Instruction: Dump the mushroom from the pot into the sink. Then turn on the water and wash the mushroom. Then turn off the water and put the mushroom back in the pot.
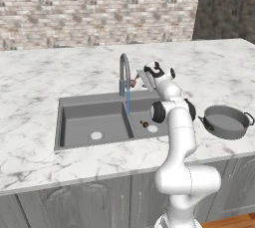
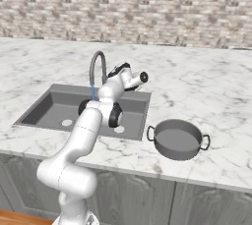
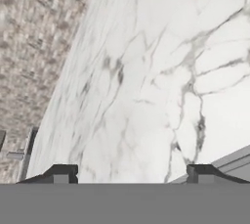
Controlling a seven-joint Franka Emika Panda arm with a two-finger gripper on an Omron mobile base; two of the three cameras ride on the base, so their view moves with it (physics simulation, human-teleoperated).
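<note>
1. The mushroom (image 1: 144, 124) is seen as a small dark speck on the floor of the right basin of the sink (image 1: 74, 103), just beside that basin's light drain.
2. A thin blue stream of water is seen falling from the faucet (image 1: 124, 70) spout into the sink, so the washing step is judged to be in hand.
3. The gripper (image 1: 141, 78) is held just beside the faucet, behind the sink; in the hand view its fingertips (image 3: 61, 173) are set wide apart with nothing between them.
4. The pot (image 1: 226, 121) is set upright on the counter (image 1: 40, 72), to the right of the sink.
5. Next, the faucet handle is judged to need closing, then a low, narrow pinch on the mushroom.
</note>
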